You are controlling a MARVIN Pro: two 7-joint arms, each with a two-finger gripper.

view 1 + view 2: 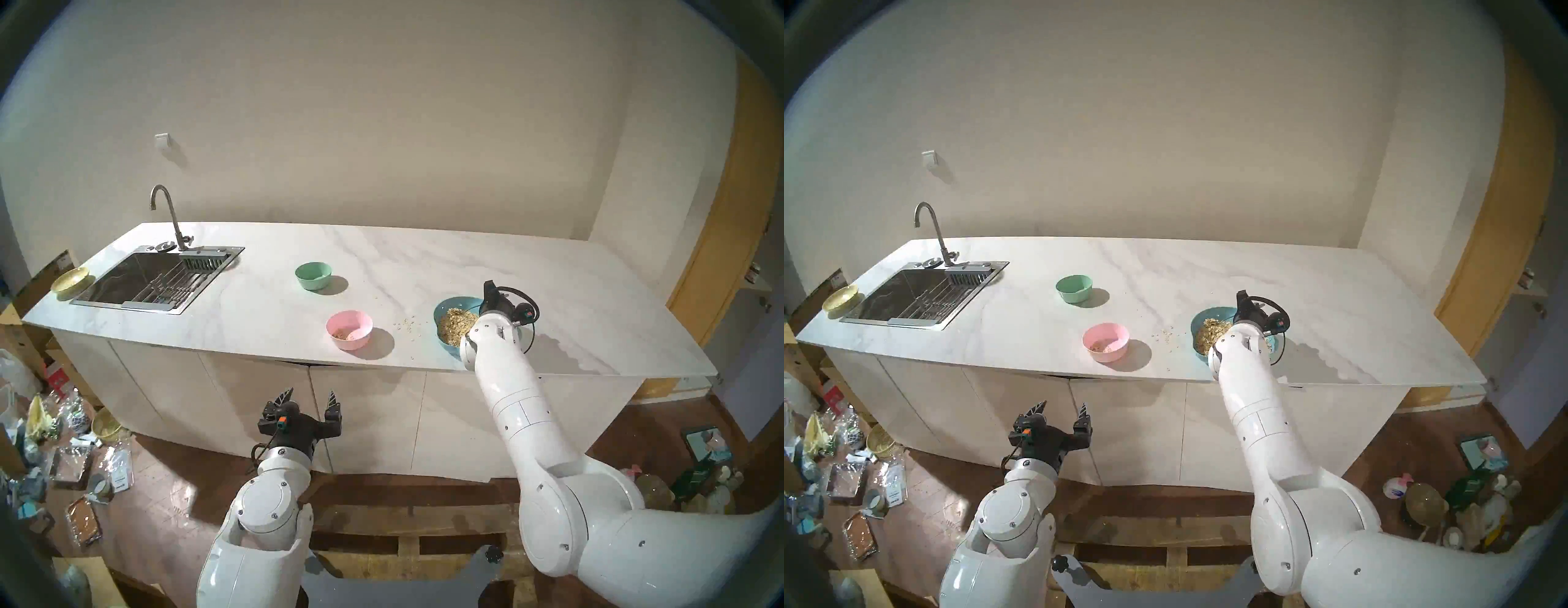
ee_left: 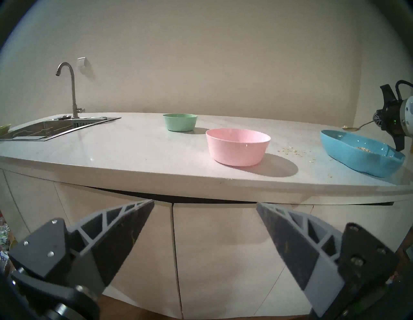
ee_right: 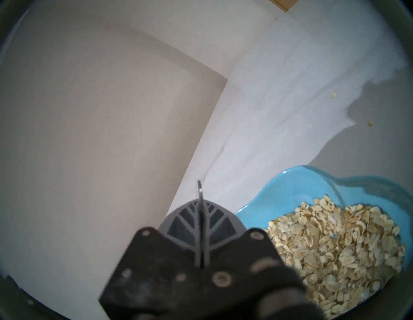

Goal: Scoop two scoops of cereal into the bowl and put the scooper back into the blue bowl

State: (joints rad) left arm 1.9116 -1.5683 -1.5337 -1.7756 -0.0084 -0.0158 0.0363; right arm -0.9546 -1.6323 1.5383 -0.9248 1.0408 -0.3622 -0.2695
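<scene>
The scooper (image 2: 355, 127), a slim silver spoon, is held level above the far rim of the blue bowl (image 2: 348, 154), its small oval head carrying a few flakes and pointing toward the pink bowl (image 2: 238, 146). The right gripper (image 3: 200, 214) is closed flat on the handle, whose thin tip projects beyond the fingertips in the right wrist view. The cereal (image 3: 330, 248), pale tan flakes like rolled oats, lies heaped in the blue bowl; a thin layer already sits in the pink bowl, and stray flakes (image 1: 409, 325) dot the tabletop (image 1: 424, 263) between the two. The step in hand appears to be carrying a scoop across: the head is best kept level and moved slowly, then tipped only once it is over the pink bowl's centre. The left gripper (image 1: 308, 402) is held in front of the tabletop edge, fingers spread wide and empty.
</scene>
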